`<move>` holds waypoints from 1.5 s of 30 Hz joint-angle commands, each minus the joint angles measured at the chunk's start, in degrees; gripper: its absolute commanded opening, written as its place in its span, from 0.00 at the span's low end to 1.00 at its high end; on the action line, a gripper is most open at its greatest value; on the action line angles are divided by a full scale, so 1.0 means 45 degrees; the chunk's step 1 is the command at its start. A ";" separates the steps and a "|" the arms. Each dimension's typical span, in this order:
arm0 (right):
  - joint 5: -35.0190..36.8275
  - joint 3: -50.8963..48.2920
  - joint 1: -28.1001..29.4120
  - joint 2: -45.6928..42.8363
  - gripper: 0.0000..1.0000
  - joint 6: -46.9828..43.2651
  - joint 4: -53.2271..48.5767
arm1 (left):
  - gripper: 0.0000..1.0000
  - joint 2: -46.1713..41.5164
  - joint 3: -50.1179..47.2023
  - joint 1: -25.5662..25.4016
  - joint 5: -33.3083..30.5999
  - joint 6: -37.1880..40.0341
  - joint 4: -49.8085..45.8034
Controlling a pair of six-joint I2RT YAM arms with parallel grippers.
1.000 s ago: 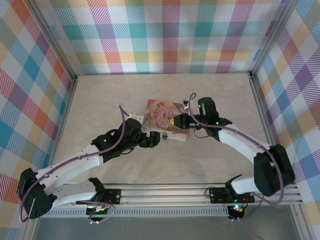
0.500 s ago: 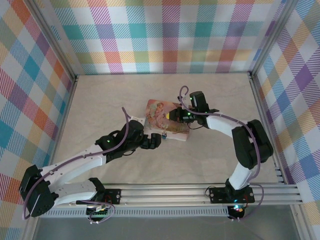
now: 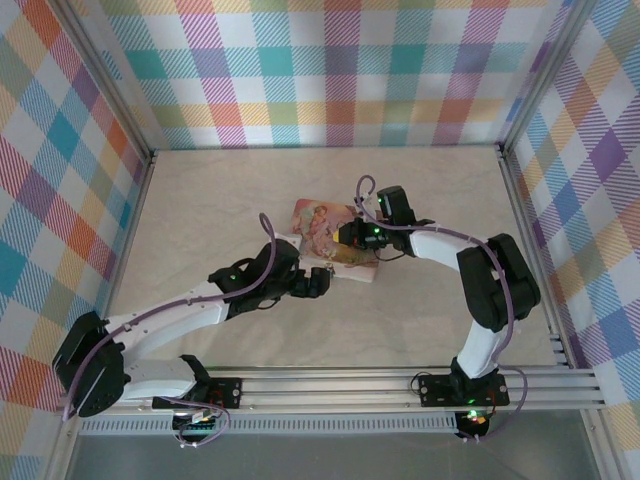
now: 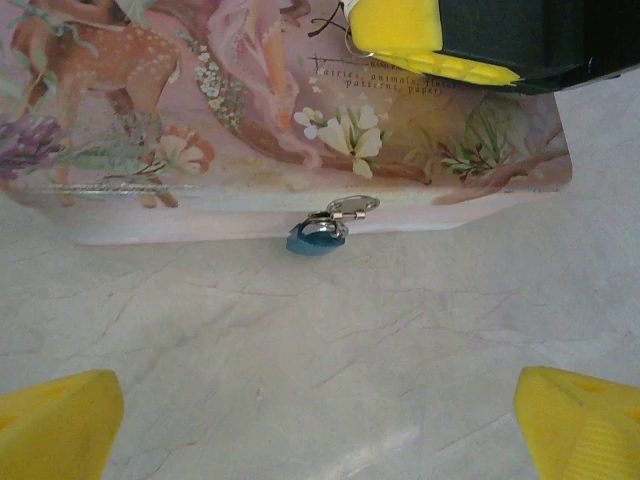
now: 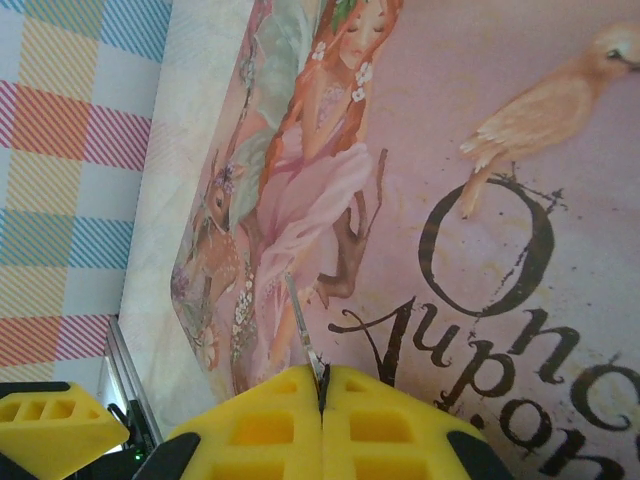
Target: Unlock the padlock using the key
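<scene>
Over the last second the right arm has folded its elbow inward and slid its gripper leftward over the tin's lid. The left arm has come down near the tin's front wall.

Nearest the bases, the left gripper (image 4: 320,430) is spread wide, its yellow fingertips (image 4: 55,425) at the lower corners of its wrist view and nothing between them but pale marbled table (image 4: 300,340). Straight ahead of it, apart from the fingers, the padlock (image 4: 316,238) hangs from the silvery hasp (image 4: 352,206) on the near wall of the pink illustrated tin (image 4: 200,110). It lies tilted, blue body low and left, shackle rising right into the hasp. I cannot see the keyhole.

Beyond, above the lid, the right gripper (image 5: 322,400) is clenched on the key (image 5: 303,335), whose thin blade juts from the pinched fingertips along the lid toward the tin's end. From it the padlock lies over the lid's near edge and down, to the lower left in the left wrist view. The left gripper looks the nearer, and squarer to it.

The lid carries large ornate lettering (image 5: 500,270), cropped, seemingly "On…" and "upon". A fine line (image 4: 385,80) beside the right finger seems to begin "fairies, animals".
</scene>
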 commanded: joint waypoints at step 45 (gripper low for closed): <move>0.0651 -0.1257 0.0084 0.0019 0.00 -0.0630 -0.0895 | 0.82 0.5034 -0.1152 0.0026 0.0674 0.0814 0.7339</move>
